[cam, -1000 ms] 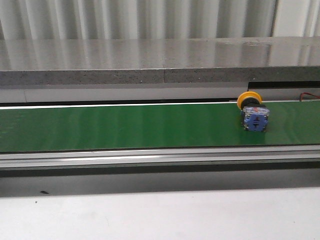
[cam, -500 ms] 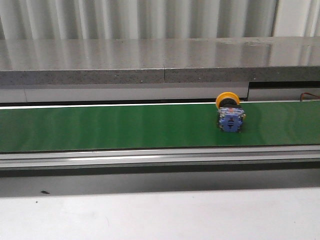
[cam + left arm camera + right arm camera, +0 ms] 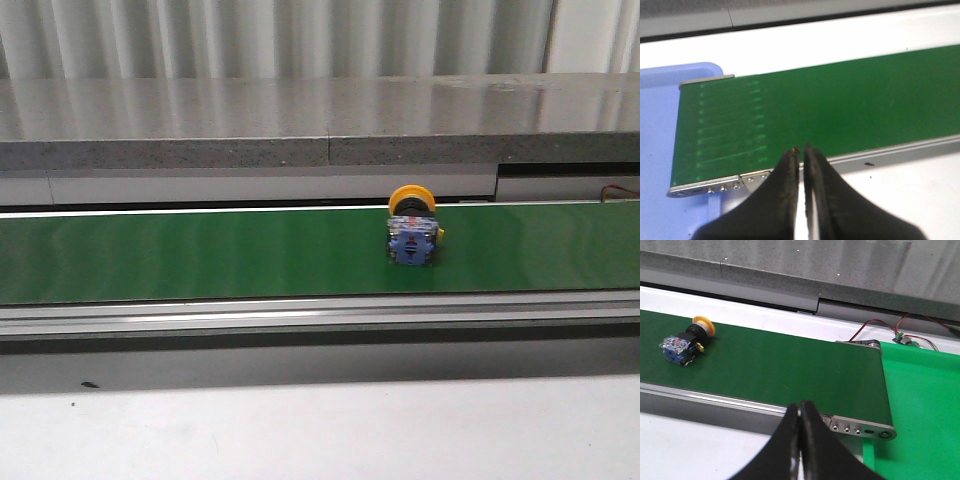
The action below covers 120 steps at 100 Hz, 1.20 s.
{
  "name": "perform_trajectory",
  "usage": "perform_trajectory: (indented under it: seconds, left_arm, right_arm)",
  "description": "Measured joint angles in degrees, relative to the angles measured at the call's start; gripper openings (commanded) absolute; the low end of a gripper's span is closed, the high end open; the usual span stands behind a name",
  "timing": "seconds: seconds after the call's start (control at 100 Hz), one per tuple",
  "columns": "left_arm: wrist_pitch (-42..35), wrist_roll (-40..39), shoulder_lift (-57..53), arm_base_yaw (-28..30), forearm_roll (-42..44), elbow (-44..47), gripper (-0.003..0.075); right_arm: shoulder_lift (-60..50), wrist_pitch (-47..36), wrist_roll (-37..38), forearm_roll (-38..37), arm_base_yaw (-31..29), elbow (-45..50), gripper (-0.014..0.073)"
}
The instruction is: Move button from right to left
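The button lies on its side on the green belt, right of the belt's middle and toward its far edge, its yellow cap pointing to the far side and its blue base to the near side. Neither arm touches it. The left gripper hangs with fingers clenched on nothing above the belt's left end, beside a blue tray. The right gripper is likewise clenched and empty at the near edge close to the belt's right end.

The step appears to be waiting for the belt to carry the button. To catch it well, the left fingers should probably part early, before it arrives.

A second ago the button lay further right on the belt; it has since travelled steadily leftward, orientation unchanged.
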Motion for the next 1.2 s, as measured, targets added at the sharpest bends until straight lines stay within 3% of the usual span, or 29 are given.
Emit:
perform_trajectory:
  seconds: [0.09, 0.18, 0.43, 0.73, 1.2]
  left_arm:
    - [1.6, 0.53, 3.99, 0.0, -0.13, -1.41, 0.0465]
    - [1.28, 0.76, 6.84, 0.0, -0.74, -2.22, 0.0566]
    - [-1.54, 0.76, 11.81, 0.0, -4.24, -3.0, 0.0563]
    - [7.28, 0.38, 21.67, -0.47, -10.22, -13.01, 0.0547]
    - [8.18, -9.1, 44.14, -13.55, -10.82, -28.29, 0.051]
  right_arm:
    - [0.0, 0.0, 0.0, 0.0, 0.0, 0.0, -0.0068]
    - [0.0, 0.0, 0.0, 0.0, 0.0, 0.0, -0.0068]
    - [0.0, 0.0, 0.0, 0.0, 0.0, 0.0, -0.0068]
    - [0.0, 0.0, 0.0, 0.0, 0.0, 0.0, -0.0068]
    - [0.0, 0.0, 0.0, 0.0, 0.0, 0.0, -0.0068]
